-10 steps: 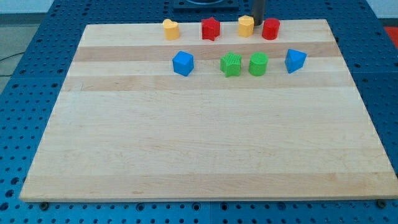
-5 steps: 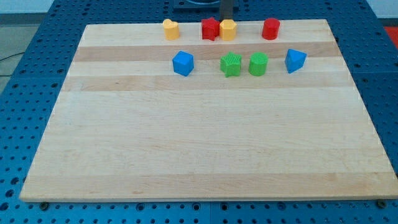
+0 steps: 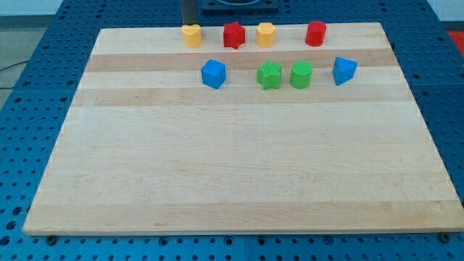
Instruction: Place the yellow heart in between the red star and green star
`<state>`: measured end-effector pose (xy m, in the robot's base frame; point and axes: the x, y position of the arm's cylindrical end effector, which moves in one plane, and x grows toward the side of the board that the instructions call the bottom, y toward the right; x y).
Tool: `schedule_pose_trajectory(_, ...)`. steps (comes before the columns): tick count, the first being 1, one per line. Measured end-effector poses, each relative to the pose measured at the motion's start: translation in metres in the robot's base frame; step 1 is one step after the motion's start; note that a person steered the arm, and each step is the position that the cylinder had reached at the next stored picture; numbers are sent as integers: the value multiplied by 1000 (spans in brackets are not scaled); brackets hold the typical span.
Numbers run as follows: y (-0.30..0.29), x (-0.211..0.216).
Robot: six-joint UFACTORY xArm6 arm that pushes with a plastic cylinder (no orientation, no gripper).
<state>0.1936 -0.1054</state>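
Observation:
The yellow heart (image 3: 191, 35) lies near the board's top edge, at the left end of the top row. The red star (image 3: 233, 34) lies to its right, with a gap between them. The green star (image 3: 269, 75) lies in the second row, lower and further right. My tip (image 3: 189, 25) is at the top side of the yellow heart, touching or almost touching it; the rod rises out of the view's top.
A yellow hexagon-like block (image 3: 266, 34) and a red cylinder (image 3: 315, 33) complete the top row. A blue block (image 3: 213, 73), a green cylinder (image 3: 301, 74) and a blue wedge-like block (image 3: 344, 69) share the second row. The wooden board (image 3: 239, 167) rests on a blue perforated table.
My tip has swept left along the top row. The yellow hexagon-like block slid left, the red star shifted left, and the yellow heart moved slightly left.

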Motion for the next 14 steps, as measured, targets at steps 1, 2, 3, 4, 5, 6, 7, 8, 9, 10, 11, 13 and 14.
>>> schedule_pose_trajectory(1, 0, 0)
schedule_pose_trajectory(2, -6, 0)
schedule_pose_trajectory(3, -2, 15)
schedule_pose_trajectory(4, 14, 38)
schedule_pose_trajectory(5, -30, 34)
schedule_pose_trajectory(6, -21, 45)
schedule_pose_trajectory(7, 30, 58)
schedule_pose_trajectory(8, 17, 73)
schedule_pose_trajectory(9, 3, 81)
schedule_pose_trajectory(10, 13, 94)
schedule_pose_trajectory(11, 50, 104)
schedule_pose_trajectory(13, 90, 104)
schedule_pose_trajectory(14, 84, 117)
